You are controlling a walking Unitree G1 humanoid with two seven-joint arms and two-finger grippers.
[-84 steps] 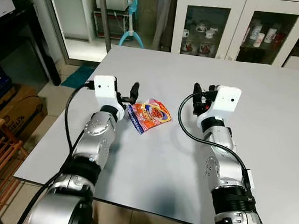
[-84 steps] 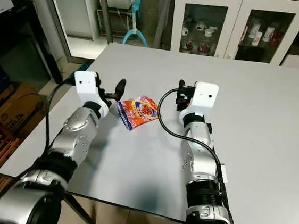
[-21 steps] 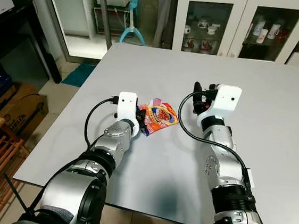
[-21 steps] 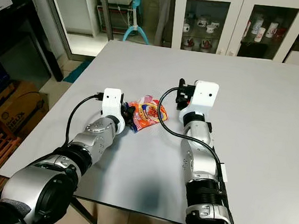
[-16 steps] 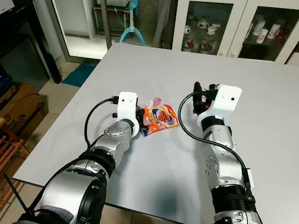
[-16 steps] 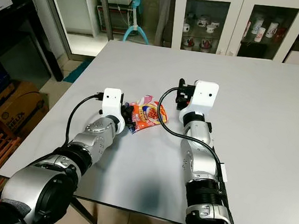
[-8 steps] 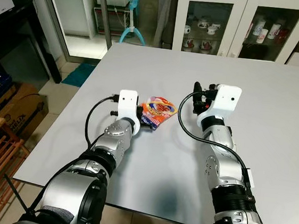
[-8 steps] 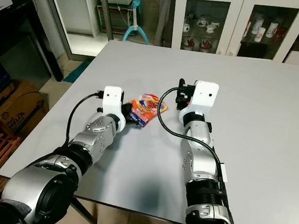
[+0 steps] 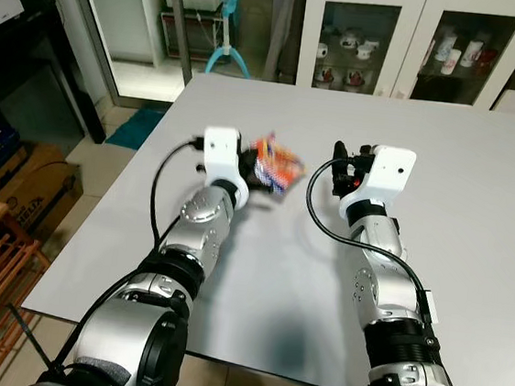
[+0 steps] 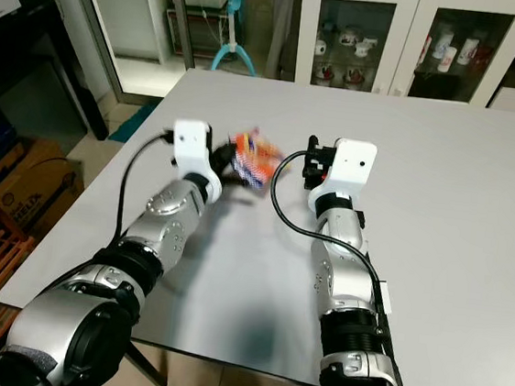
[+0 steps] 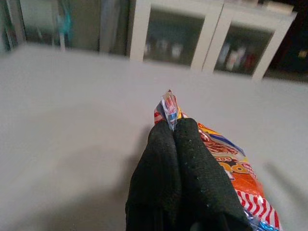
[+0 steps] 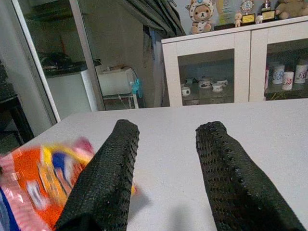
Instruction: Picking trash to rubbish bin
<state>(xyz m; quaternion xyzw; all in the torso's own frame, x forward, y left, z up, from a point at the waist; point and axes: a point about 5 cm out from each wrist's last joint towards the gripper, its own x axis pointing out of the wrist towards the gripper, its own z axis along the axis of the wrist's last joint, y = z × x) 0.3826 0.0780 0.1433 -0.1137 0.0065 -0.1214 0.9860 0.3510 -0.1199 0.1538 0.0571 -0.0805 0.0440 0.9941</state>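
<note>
Above table (image 9: 475, 225), L gripper (image 11: 171, 126) pinches snack bag (image 9: 274, 163) edge; long axis tilted.

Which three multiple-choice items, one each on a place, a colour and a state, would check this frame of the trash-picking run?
1. Where is the snack packet?
A. raised above the table
B. on the floor
C. inside the cabinet

2. What colours dominate the packet?
A. green and black
B. orange and red
C. plain white

3. How do the right gripper's fingers stand?
A. shut on the packet
B. shut on nothing
C. open

Key: 1 A, the left gripper pinches it in the air; 2 B, its print shows this; 3 C, a clear gap separates the fingers.
</note>
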